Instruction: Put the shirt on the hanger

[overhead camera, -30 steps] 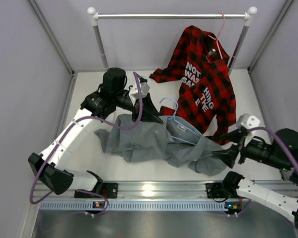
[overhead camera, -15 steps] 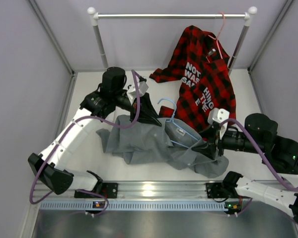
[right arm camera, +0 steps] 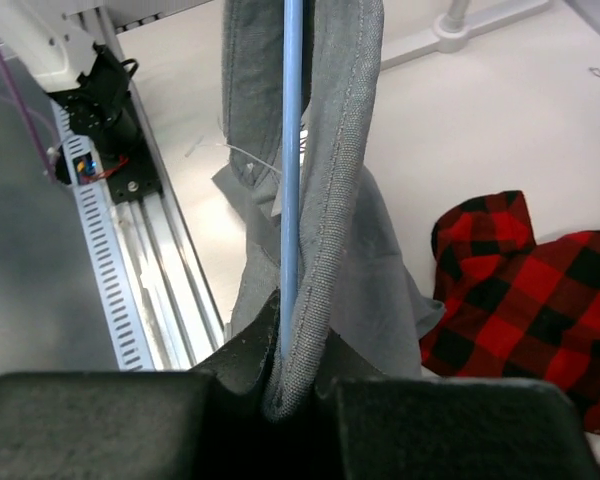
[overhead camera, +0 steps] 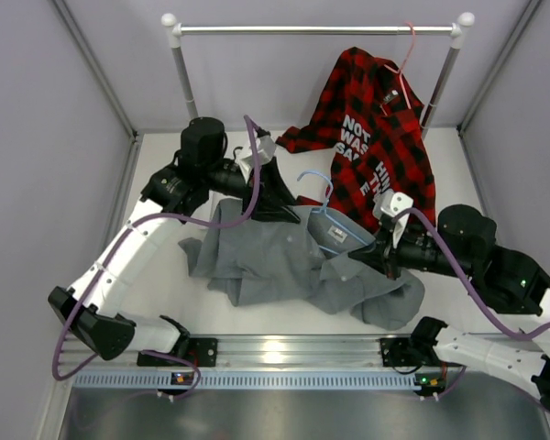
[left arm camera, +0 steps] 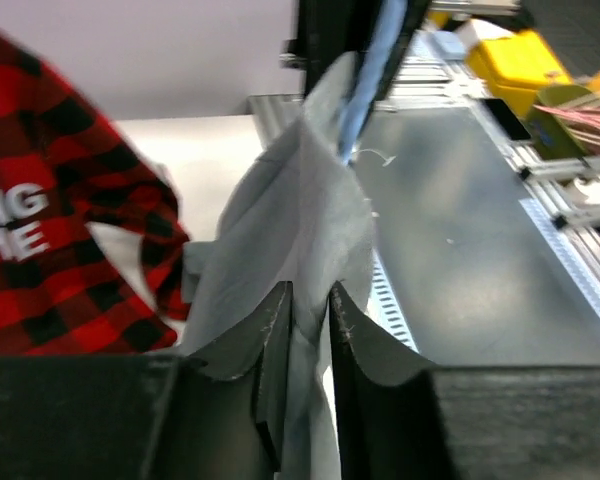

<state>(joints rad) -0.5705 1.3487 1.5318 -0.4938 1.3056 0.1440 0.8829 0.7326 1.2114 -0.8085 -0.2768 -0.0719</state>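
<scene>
The grey shirt [overhead camera: 266, 261] is held up beside the red plaid shirt [overhead camera: 385, 137], below and to its left. The left gripper [left arm camera: 307, 310] is opening around a fold of grey fabric. The right gripper [right arm camera: 292, 375] pinches the shirt's edge, apparently together with the light-blue hanger [right arm camera: 292, 150] wire.

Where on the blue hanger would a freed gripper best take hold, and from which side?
Probably the bare neck just under the hook of the hanger, approached from above on the far side. In the top view that wire stands clear of the shirt, while the frame below runs against fabric where the right gripper is clamped.
</scene>
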